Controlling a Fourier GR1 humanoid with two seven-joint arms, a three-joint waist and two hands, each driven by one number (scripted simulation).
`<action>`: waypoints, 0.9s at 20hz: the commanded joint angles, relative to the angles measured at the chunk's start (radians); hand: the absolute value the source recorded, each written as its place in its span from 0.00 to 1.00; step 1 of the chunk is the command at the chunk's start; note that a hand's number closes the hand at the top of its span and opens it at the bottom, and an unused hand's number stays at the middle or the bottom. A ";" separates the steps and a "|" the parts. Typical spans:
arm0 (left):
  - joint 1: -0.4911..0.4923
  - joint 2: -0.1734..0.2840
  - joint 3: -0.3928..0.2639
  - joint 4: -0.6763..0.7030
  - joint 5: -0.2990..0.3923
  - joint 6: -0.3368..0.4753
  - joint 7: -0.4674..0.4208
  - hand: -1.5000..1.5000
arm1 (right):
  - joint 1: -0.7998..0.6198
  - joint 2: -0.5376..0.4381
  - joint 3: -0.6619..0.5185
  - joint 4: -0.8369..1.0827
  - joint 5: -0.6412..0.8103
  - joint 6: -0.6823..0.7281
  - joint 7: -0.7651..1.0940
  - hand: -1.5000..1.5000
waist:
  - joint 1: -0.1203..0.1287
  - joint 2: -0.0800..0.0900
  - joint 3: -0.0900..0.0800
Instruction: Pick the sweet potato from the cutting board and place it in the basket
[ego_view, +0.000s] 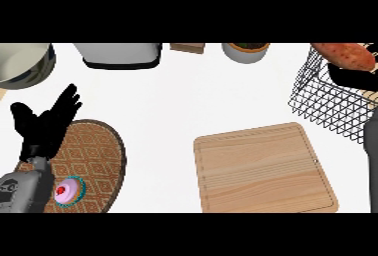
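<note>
Left hand (44, 125) rests, fingers wide; sweet potato (345, 54) over basket (328, 107), right hand's fingers hidden.

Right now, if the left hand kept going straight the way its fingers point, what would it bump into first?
The left hand points up and slightly right over bare counter; likely first is the grey appliance at the back edge, though depth is unclear.

We see the left hand (46, 125) resting open w/ fingers up near the counter's left edge, grey forearm below it, while the right hand (353, 75), at the far right edge, curls round the sweet potato (345, 54), right forearm mostly cut off.
</note>
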 joint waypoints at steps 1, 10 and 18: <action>0.009 -0.015 -0.003 0.030 -0.006 -0.013 -0.055 0.50 | -0.055 0.008 -0.071 0.198 -0.027 -0.130 -0.055 0.00 | 0.008 0.002 0.000; 0.036 -0.024 0.003 -0.028 -0.018 -0.006 -0.017 0.50 | -0.150 -0.038 -0.037 0.323 -0.105 -0.141 -0.200 0.00 | 0.007 -0.001 0.000; 0.016 -0.011 0.024 -0.029 -0.013 0.003 0.007 0.50 | -0.063 -0.083 -0.294 0.139 -0.371 -0.195 -0.187 0.00 | -0.012 -0.006 0.000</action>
